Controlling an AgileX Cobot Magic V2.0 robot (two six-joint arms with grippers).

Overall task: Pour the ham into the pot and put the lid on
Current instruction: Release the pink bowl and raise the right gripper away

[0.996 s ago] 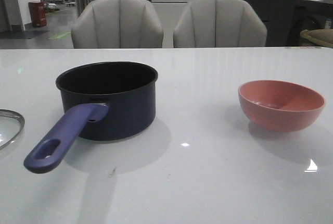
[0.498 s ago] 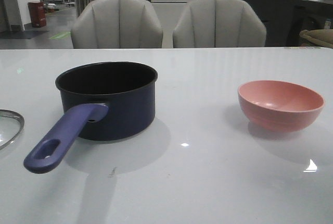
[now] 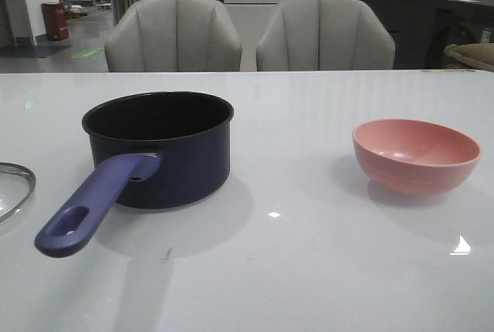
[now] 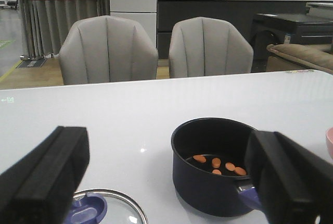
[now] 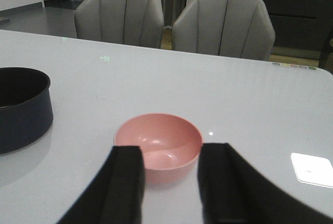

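Observation:
The dark navy pot (image 3: pixel 158 147) stands left of centre on the white table, its purple-blue handle (image 3: pixel 96 204) pointing toward me. Several orange ham slices (image 4: pixel 218 164) lie on its bottom in the left wrist view. The glass lid (image 4: pixel 112 206) with its blue knob (image 4: pixel 86 211) lies flat on the table left of the pot; only its rim (image 3: pixel 15 185) shows in the front view. My left gripper (image 4: pixel 169 153) is wide open above the table, short of the lid and pot. My right gripper (image 5: pixel 170 153) is open and holds nothing, just short of the pink bowl.
The salmon-pink bowl (image 3: pixel 417 154) sits upright on the right side of the table, and nothing shows inside it (image 5: pixel 158 143). Two grey chairs (image 3: pixel 174 35) stand behind the table's far edge. Neither arm shows in the front view.

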